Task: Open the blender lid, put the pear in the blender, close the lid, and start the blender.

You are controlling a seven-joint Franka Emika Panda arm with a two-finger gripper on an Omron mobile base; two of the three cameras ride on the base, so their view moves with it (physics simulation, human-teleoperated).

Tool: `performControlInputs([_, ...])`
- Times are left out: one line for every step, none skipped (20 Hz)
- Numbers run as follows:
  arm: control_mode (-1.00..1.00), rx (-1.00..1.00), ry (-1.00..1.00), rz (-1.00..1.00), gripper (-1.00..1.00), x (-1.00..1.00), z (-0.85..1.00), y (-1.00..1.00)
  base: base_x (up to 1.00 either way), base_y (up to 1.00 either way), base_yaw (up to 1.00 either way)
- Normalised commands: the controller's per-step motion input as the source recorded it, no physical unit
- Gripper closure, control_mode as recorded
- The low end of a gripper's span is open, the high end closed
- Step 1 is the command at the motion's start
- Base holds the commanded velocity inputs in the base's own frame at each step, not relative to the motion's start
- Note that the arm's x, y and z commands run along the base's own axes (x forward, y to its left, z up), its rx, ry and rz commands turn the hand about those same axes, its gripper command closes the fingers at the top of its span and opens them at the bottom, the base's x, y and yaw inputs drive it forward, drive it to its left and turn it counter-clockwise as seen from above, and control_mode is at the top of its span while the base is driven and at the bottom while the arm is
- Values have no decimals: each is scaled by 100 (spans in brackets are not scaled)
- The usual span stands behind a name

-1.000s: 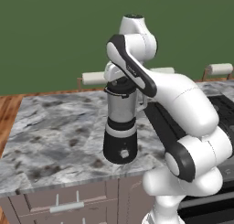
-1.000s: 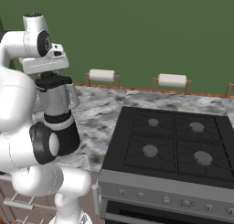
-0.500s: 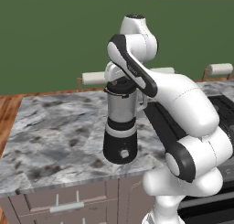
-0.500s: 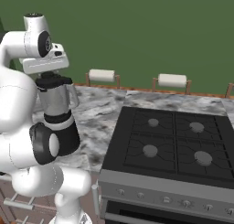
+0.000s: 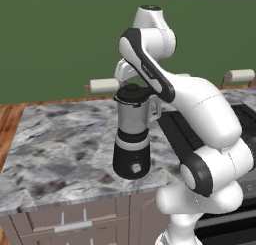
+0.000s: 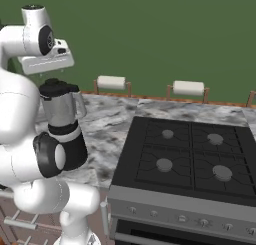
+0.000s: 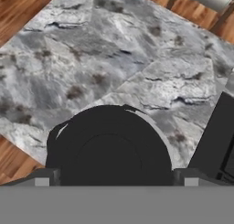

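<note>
The blender (image 5: pixel 132 139) stands on the marble counter near its front edge, a silvery jar on a black base with a white dial. The blender lid (image 5: pixel 132 93) sits on the jar top, round and black. In the hand view the lid (image 7: pixel 109 145) lies straight below my gripper (image 7: pixel 116 178). The two fingertips (image 7: pixel 43 177) stand wide apart, one at each side of the lid, with nothing held between them. In the right base view my gripper (image 6: pixel 50 73) hovers just above the lid (image 6: pixel 57 87). The pear is out of view.
Marble counter (image 5: pixel 55 139) spreads left of the blender, its front edge close by. A black four-burner stove (image 6: pixel 190 154) lies to the right. Three paper-towel rolls (image 6: pixel 111 82) stand on holders at the counter's back. Wooden floor (image 7: pixel 23 3) shows beyond the counter edge.
The jaws have spread a little wider above the lid. The lid stays on the jar, and the arm has risen a little.
</note>
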Motion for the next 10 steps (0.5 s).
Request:
performControlInputs([-100, 0, -7, 0, -100, -29, 40, 0, 0, 0, 0])
performControlInputs([-100, 0, -6, 0, -100, -33, 32, 0, 0, 0, 0])
performControlInputs([-100, 0, -8, 0, -100, -49, 14, 0, 0, 0, 0])
performControlInputs([-100, 0, -12, 0, -100, -68, 0, 0, 0, 0, 0])
performControlInputs([-100, 0, -14, 0, -100, -78, 0, 0, 0, 0, 0])
performControlInputs([-100, 0, -20, -5, -100, -98, -11, 0, 0, 0, 0])
performControlInputs([-100, 0, -19, -10, -100, -100, -36, 0, 0, 0, 0])
performControlInputs([-100, 0, -15, -15, -100, -100, -59, 0, 0, 0, 0])
performControlInputs([-100, 0, -14, -21, -100, -100, -76, 0, 0, 0, 0])
performControlInputs([-100, 0, -16, -25, -100, -100, -80, 0, 0, 0, 0])
